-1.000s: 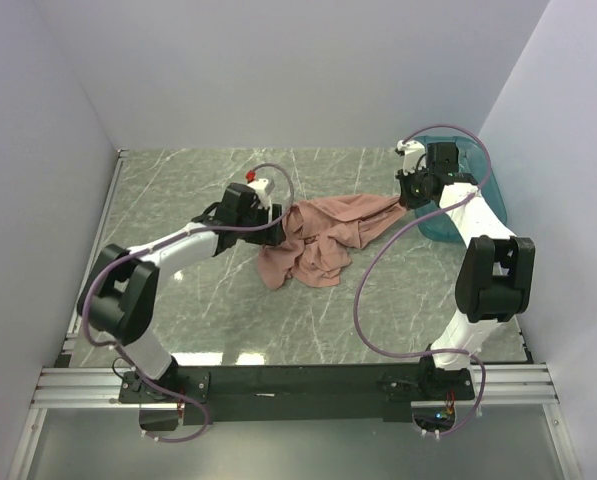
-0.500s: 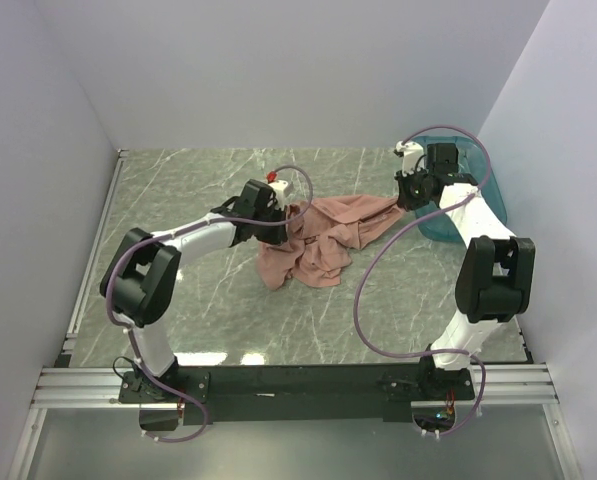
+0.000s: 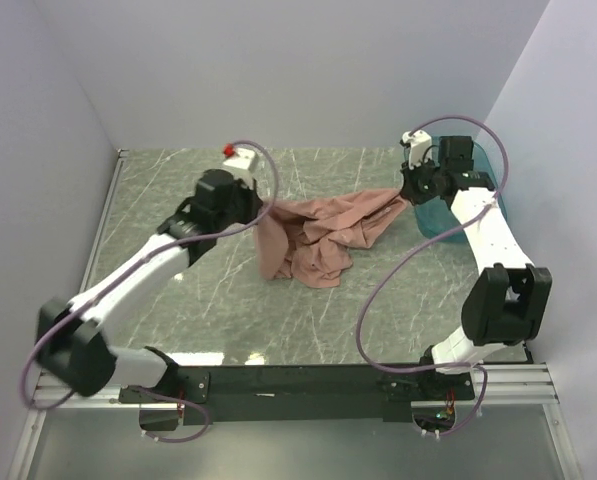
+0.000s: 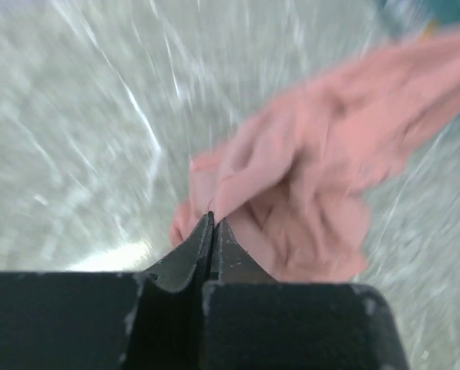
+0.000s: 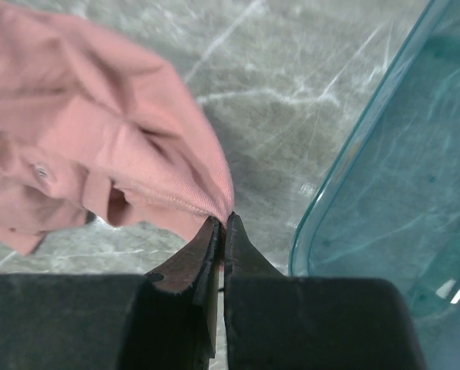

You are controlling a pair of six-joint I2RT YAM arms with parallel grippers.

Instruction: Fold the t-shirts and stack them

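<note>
T-shirt spans crosswise; left end effector, right end effector pinching ends.

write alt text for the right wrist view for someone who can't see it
The right gripper, jaws closed, pinches a hemmed edge of a crumpled salmon-pink t-shirt that spreads toward the picture's left over a grey-green marbled table. A clear teal bin fills the picture's right side.

T-shirt between left tool and right tool; bin rightmost.
</note>
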